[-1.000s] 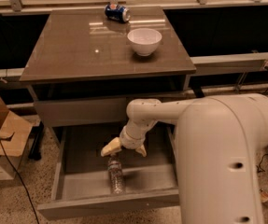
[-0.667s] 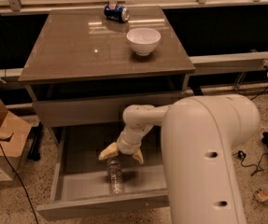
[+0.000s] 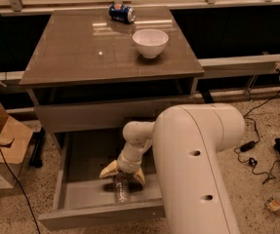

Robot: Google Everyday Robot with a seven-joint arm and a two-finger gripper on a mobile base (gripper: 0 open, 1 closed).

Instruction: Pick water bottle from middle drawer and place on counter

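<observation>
Currently, item by item.

- Hand (image 3: pixel 122 173): lowered inside the middle drawer (image 3: pixel 100 217). Its two pale yellow fingers (image 3: pixel 107 170) are spread wide apart, straddling the upper end of the water bottle (image 3: pixel 122 191). Nothing is clamped; whether the fingers touch the bottle cannot be told.
- Water bottle: clear, lying on the drawer floor, lengthwise toward the front panel, near the drawer's middle.
- Middle drawer: grey, standing pulled out.
- Arm (image 3: pixel 198 169): bulky, white, reaching down from the right foreground.
- Tabletop (image 3: pixel 81 52): glossy grey-brown, above the drawer. It bears a white bowl (image 3: pixel 150 42) toward its right and a blue can (image 3: pixel 122 13) lying at its rear edge.
- Cardboard box (image 3: pixel 5 145): on the floor, left.
</observation>
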